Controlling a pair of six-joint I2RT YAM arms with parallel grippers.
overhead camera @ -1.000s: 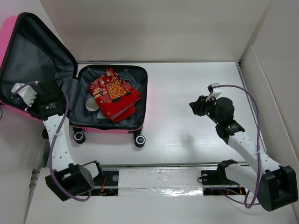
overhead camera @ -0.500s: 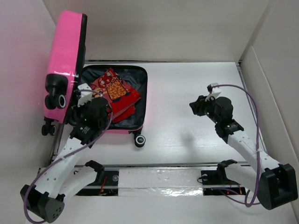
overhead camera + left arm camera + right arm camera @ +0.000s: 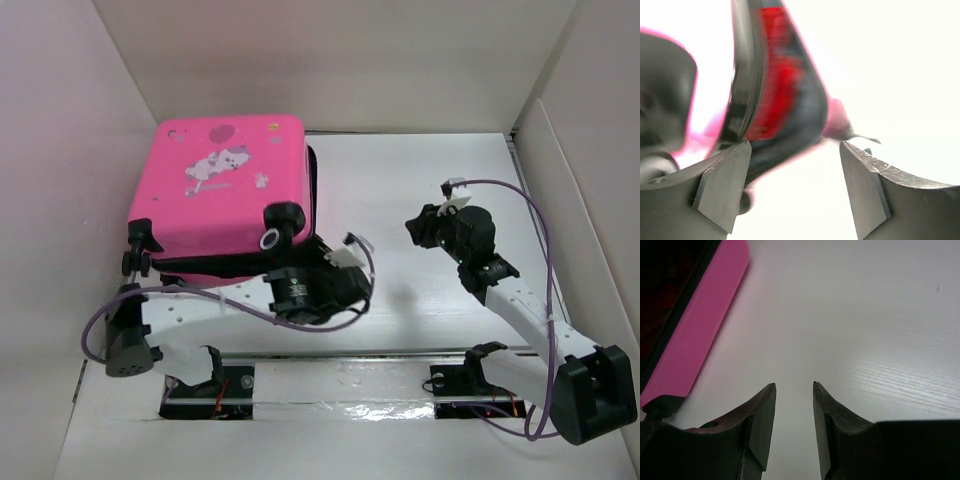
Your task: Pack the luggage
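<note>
My left gripper (image 3: pixel 795 149) is spread at the luggage's (image 3: pixel 235 215) near side, my right gripper (image 3: pixel 794 386) half spread, both empty. I should push the lid (image 3: pixel 220 185) flat (a gap shows).

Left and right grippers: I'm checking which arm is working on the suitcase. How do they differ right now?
The left gripper stands wide open; the right gripper has a narrower gap. The left is close by the pink suitcase, at its wheeled end; the right hangs over the table, apart from the case. Both hold nothing.
</note>
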